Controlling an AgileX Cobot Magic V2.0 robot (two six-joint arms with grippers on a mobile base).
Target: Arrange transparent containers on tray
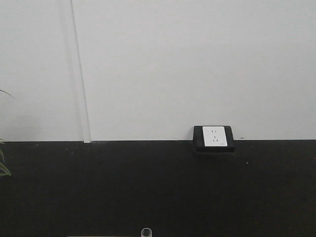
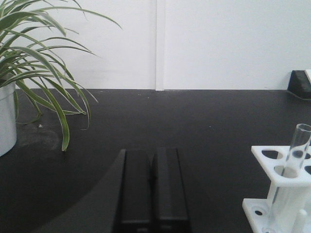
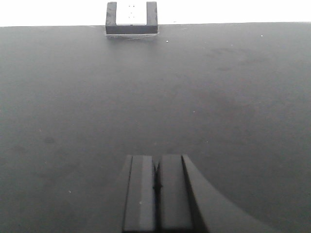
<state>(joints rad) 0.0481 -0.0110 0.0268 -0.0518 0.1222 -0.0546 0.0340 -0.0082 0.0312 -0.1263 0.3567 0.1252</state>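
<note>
Right of left claw, test tube

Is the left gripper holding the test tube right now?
No, the left gripper is shut on nothing, while the test tube stands apart in the white rack.

black two-fingered right gripper: fingers pressed together, low centre | matte black tabletop | black-framed white wall socket at far edge
</note>
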